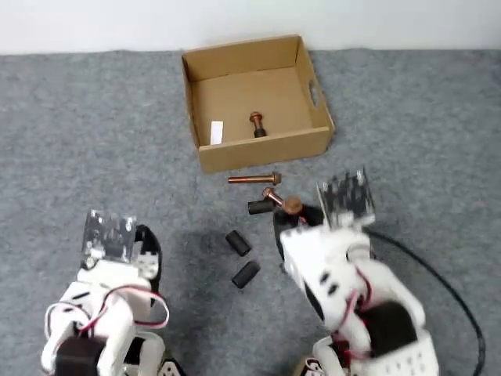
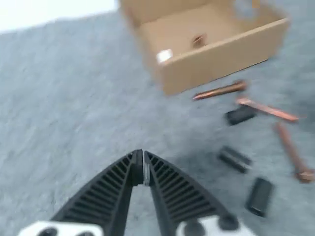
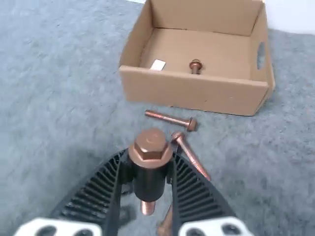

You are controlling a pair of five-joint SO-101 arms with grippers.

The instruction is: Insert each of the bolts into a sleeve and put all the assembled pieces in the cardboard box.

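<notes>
Your right end effector (image 3: 149, 162) is closed on a black sleeve (image 3: 147, 179) with a copper bolt (image 3: 150, 145) poking through it, near the front of the cardboard box (image 1: 258, 150). Your left end effector (image 2: 142, 169) is closed and holds nothing. One finished piece (image 1: 256, 124) lies in the box, and on the gray desk (image 1: 94, 133) are three bare bolts (image 2: 219, 91) (image 2: 268, 109) (image 2: 290, 150) and three loose sleeves (image 1: 258, 207) (image 1: 237, 243) (image 1: 246, 273).

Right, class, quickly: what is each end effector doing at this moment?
Left end effector: closed, empty.
Right end effector: closed on a black sleeve with a bolt through it.
</notes>
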